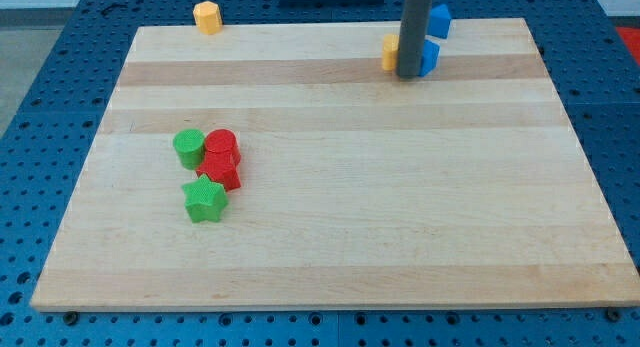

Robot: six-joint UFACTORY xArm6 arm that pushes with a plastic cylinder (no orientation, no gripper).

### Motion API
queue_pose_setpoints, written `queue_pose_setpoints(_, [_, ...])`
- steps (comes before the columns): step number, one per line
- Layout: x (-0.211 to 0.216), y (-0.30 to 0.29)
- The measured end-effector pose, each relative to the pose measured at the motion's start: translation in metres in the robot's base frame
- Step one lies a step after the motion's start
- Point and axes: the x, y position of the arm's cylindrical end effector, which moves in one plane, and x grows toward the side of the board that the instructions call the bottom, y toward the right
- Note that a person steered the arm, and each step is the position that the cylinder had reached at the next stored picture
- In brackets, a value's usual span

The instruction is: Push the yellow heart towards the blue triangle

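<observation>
My dark rod comes down at the view's top right, and my tip (410,76) rests on the board. Right behind the rod, on its left, a yellow block (390,53) peeks out; its shape is mostly hidden. A blue block (430,57) sits touching the rod on its right, and a second blue block (439,21) lies just above it at the board's top edge. The tip stands between the yellow block and the lower blue block, just below them. Which blue block is the triangle cannot be made out.
A yellow-orange block (207,17) sits at the top left edge of the wooden board (340,237). At the left centre a cluster holds a green block (189,147), a red cylinder (221,145), a red block (221,171) and a green star (204,199).
</observation>
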Motion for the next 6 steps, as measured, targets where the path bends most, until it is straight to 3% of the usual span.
queue_pose_setpoints(3, [-0.021,0.057])
queue_pose_setpoints(4, [0.016,0.039])
queue_pose_setpoints(6, [0.015,0.011])
